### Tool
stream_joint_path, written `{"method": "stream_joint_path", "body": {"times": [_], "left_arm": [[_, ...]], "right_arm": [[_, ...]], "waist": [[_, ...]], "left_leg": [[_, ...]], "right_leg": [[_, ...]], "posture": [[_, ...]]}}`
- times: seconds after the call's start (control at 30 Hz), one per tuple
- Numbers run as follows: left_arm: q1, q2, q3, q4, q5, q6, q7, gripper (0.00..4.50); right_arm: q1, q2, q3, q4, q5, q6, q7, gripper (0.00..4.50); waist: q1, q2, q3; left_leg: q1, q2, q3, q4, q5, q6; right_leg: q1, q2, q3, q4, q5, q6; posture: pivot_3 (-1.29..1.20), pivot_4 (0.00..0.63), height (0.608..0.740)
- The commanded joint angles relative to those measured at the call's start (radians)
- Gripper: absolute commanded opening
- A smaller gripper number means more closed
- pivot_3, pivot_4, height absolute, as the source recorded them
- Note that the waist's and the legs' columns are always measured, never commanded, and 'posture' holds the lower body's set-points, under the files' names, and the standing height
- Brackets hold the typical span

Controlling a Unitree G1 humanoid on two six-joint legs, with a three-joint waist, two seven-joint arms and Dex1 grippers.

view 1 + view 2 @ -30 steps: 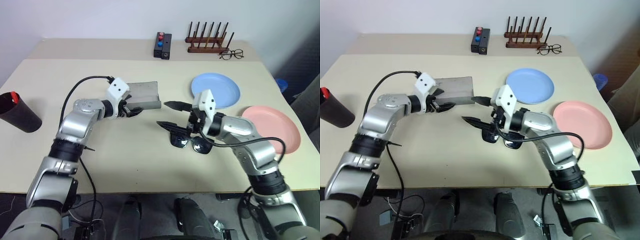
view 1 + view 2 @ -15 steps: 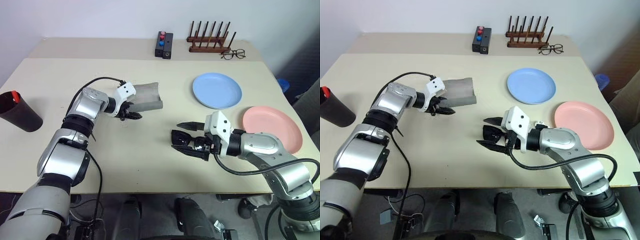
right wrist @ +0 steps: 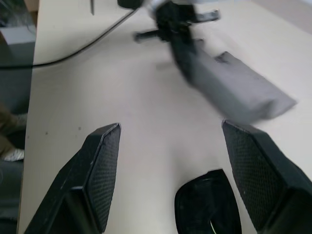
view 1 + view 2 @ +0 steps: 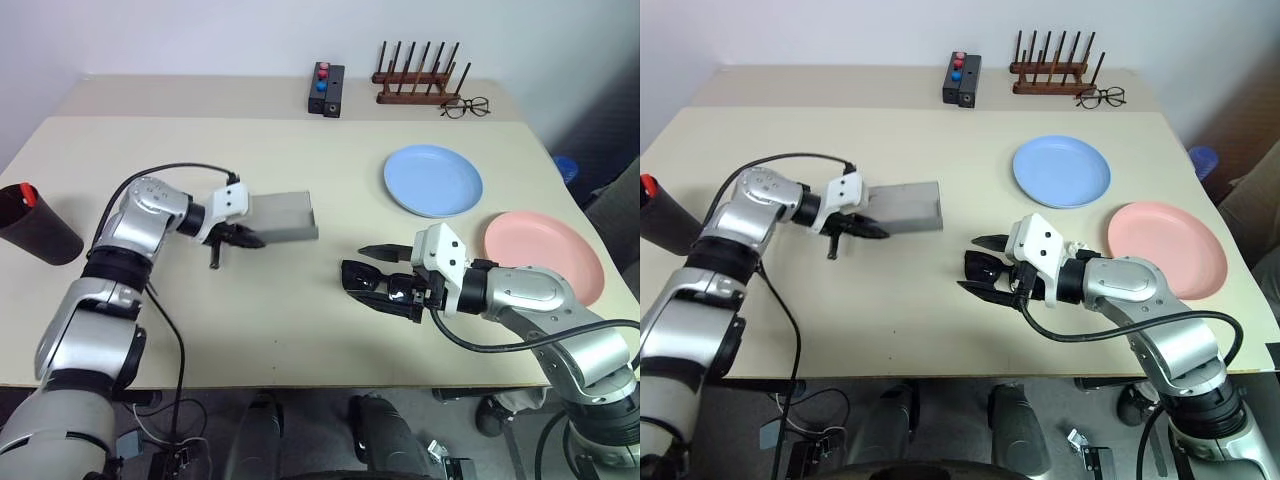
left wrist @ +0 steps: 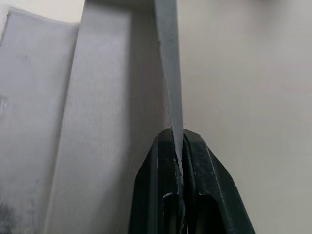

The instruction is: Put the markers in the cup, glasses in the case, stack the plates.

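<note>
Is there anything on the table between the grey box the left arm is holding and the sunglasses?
No. In the left eye view, only bare table lies between the case and the sunglasses.

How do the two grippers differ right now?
The left gripper is shut, pinching an edge of the grey case; the right gripper is open and holds nothing. The left one is at the case, while the right one has the sunglasses lying on the table below its fingers. Both have black fingers, but only the left one is low over the table.
</note>
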Motion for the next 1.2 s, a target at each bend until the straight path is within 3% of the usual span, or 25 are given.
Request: {"method": "stream_joint_path", "body": {"times": [0.03, 0.27, 0.5, 0.7, 0.8, 0.9, 1.2], "left_arm": [[0.067, 0.088, 0.018, -0.237, -0.087, 0.051, -0.104, 0.03], [0.172, 0.086, -0.019, -0.496, -0.08, 0.16, -0.068, 0.03], [0.172, 0.039, -0.078, -0.474, 0.033, 0.17, 0.045, 0.03], [0.16, 0.001, -0.085, -0.478, 0.044, 0.263, 0.09, 0.03], [0.163, -0.005, -0.075, -0.497, 0.034, 0.293, 0.1, 1.0], [0.163, -0.012, -0.066, -0.512, 0.029, 0.318, 0.121, 2.42], [0.154, -0.036, 0.012, -0.585, -0.074, 0.465, 0.173, 2.42]], "right_arm": [[-0.016, -0.019, -0.013, -0.021, 0.014, -0.001, 0.018, 3.39], [-0.043, -0.059, 0.021, 0.044, -0.057, -0.021, 0.042, 3.39], [-0.054, -0.127, 0.074, 0.13, -0.193, -0.034, 0.038, 3.39], [-0.076, -0.14, 0.114, 0.174, -0.281, -0.028, 0.021, 3.39], [-0.085, -0.136, 0.134, 0.185, -0.316, -0.026, 0.017, 3.39], [-0.091, -0.136, 0.155, 0.191, -0.355, -0.031, 0.016, 3.39], [-0.133, -0.126, 0.204, 0.216, -0.464, 0.008, -0.012, 3.39]], "waist": [[0.001, 0.0, 0.0], [0.006, 0.0, 0.0], [-0.001, 0.001, 0.0], [0.005, 0.001, 0.0], [0.002, 0.001, 0.0], [0.001, 0.001, 0.0], [0.0, 0.001, 0.0]], "left_leg": [[0.0, 0.0, 0.0, 0.001, 0.0, 0.0], [0.0, 0.0, 0.0, 0.006, 0.0, 0.0], [0.0, 0.0, 0.0, 0.006, 0.0, 0.001], [0.0, 0.0, 0.0, 0.007, 0.0, 0.001], [0.0, 0.0, 0.0, 0.008, 0.0, 0.001], [0.0, 0.0, 0.0, 0.007, 0.0, 0.001], [0.0, 0.0, 0.0, 0.007, 0.0, 0.001]], "right_leg": [[0.0, 0.0, 0.0, 0.0, 0.0, 0.0], [0.003, 0.0, 0.0, 0.0, 0.0, -0.001], [0.002, 0.0, 0.0, 0.001, 0.0, -0.001], [0.003, 0.0, 0.0, 0.001, 0.0, -0.001], [0.003, 0.0, 0.0, 0.001, 0.001, -0.001], [0.003, 0.0, 0.0, 0.001, 0.0, -0.001], [0.003, 0.0, 0.0, 0.002, 0.0, 0.0]], "posture": [[0.0, 0.15, 0.738], [0.0, 0.15, 0.738], [0.0, 0.15, 0.738], [0.0, 0.15, 0.738], [0.0, 0.15, 0.738], [0.0, 0.15, 0.738], [0.0, 0.15, 0.738]]}}
